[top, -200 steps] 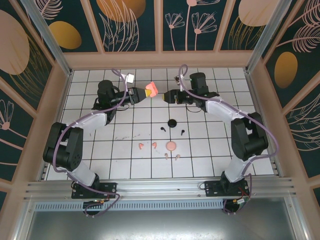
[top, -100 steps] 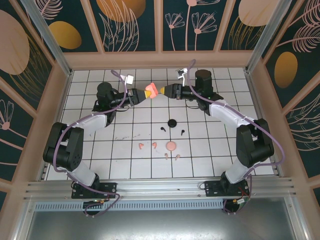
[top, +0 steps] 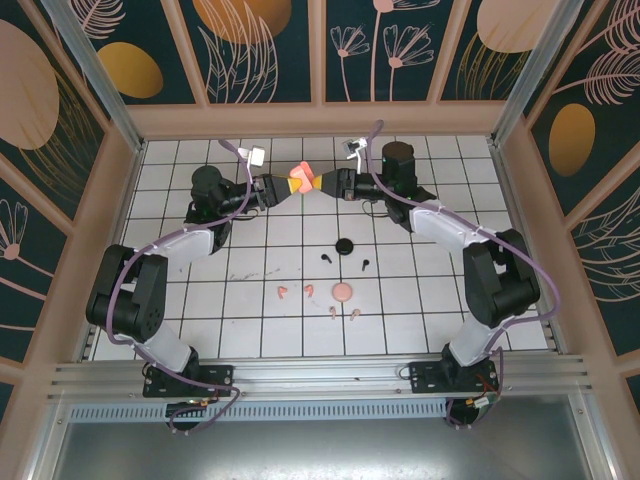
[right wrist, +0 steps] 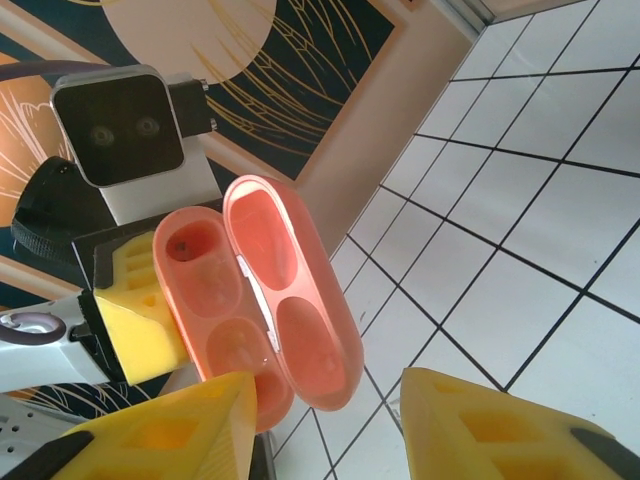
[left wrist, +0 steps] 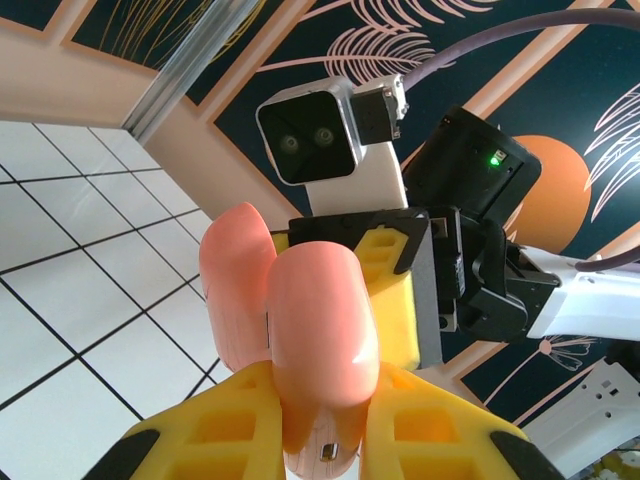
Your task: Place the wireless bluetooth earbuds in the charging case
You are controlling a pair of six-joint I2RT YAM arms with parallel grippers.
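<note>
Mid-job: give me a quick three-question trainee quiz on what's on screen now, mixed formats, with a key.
1. True or false: the left pincer grips the open pink case.
2. How many black earbuds lie on the tiles? A one, B two, C four.
3. Fill in: the right pincer's jaws stand ___.
Key: 1 true; 2 B; 3 open.
</note>
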